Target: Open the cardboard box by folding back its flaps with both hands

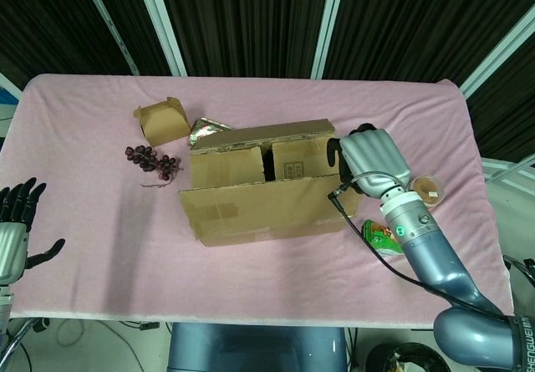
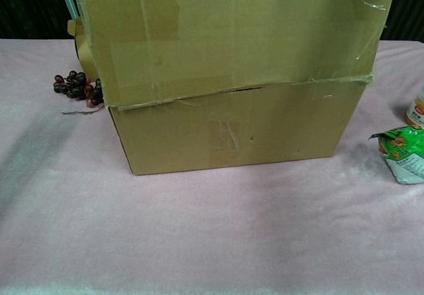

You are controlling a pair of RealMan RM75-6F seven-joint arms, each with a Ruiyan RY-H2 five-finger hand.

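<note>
The cardboard box (image 1: pixel 259 180) lies in the middle of the pink table. Its near long flap (image 1: pixel 267 209) leans out toward me and in the chest view stands above the front wall (image 2: pixel 232 132) as a broad panel (image 2: pixel 232 30). The far long flap (image 1: pixel 263 134) stands up. Two short inner flaps (image 1: pixel 226 170) (image 1: pixel 299 159) lie over the opening with a dark gap between them. My right hand (image 1: pixel 372 161) sits at the box's right end, back up, fingers curled at the top edge; its hold is hidden. My left hand (image 1: pixel 17 217) hovers over the table's left end, fingers spread, empty.
A small open carton (image 1: pixel 160 121), a bunch of dark grapes (image 1: pixel 152 160) (image 2: pixel 78 86) and a foil packet (image 1: pixel 207 129) lie left of and behind the box. A green snack packet (image 1: pixel 383 234) (image 2: pixel 403 152) and a small tub (image 1: pixel 428 188) sit to its right.
</note>
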